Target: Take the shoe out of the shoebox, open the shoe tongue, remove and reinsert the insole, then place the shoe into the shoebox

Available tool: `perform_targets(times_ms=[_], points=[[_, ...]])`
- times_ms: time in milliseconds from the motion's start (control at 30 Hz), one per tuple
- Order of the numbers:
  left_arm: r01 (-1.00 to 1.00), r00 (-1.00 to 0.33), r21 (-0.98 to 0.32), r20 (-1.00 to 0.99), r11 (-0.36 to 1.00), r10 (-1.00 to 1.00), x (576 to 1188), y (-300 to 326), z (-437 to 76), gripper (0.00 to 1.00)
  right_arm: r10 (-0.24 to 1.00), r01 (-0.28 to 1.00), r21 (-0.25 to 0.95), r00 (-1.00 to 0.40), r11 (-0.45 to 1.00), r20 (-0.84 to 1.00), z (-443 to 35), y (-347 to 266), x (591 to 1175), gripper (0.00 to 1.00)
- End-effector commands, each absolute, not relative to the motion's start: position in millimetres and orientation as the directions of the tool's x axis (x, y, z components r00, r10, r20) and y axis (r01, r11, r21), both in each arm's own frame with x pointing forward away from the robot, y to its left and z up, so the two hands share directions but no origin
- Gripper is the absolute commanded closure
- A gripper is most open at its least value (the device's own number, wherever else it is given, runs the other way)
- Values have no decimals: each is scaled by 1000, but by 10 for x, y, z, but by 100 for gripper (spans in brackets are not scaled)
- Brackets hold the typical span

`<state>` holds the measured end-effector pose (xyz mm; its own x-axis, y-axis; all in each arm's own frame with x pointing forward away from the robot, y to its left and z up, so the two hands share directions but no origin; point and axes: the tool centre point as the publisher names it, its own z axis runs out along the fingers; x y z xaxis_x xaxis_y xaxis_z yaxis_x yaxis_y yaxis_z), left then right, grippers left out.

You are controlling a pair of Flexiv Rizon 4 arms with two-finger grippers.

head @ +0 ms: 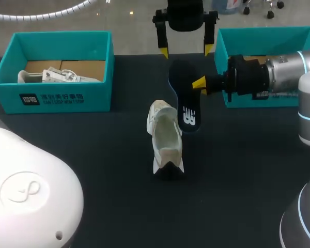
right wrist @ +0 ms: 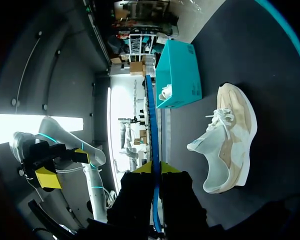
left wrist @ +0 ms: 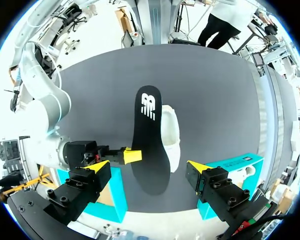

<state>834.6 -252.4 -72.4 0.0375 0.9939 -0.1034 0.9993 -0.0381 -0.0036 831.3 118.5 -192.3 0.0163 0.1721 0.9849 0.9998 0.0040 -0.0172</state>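
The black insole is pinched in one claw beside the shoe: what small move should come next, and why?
Probably the right claw should lower the insole toward the opening of the shoe: the insole is out and held in the air, the shoe sits on the table, and the left claw hangs open.

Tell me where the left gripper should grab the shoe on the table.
Probably across its middle, from above: the shoe seems to stand on its sole, long axis running away from the robot, narrow side to side. The insole in the right gripper hangs by one long edge.
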Motion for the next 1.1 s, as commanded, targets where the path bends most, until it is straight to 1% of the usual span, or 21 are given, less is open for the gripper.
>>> perform_targets(times_ms=[33, 467, 600, 733, 833, 1100], points=[[999, 38, -1, -101, -38, 994, 8345, -2516, -725, 0, 176, 1000, -16, 15, 5, 984, -1905, 1191, 8316, 100], [999, 46, 0, -120, -46, 992, 8304, -2501, -750, 0, 176, 1000, -19, 17, 11, 984, -1912, 1206, 8318, 100], [999, 44, -1, -216, -45, 975, 8288, -2441, -773, 0, 177, 1000, -20, 18, 11, 984, -1915, 1208, 8314, 100], [997, 74, 11, -341, -75, 937, 8245, -2357, -819, 0, 177, 1000, -23, 21, 6, 984, -1924, 1198, 8303, 100], [992, 123, 66, -438, -105, 891, 8196, -2294, -835, 0, 179, 1000, -26, 26, 2, 984, -1929, 1190, 8296, 100], [986, 167, 108, -621, -127, 766, 8121, -2167, -877, 0, 182, 999, -32, 32, 0, 983, -1932, 1183, 8290, 100]])
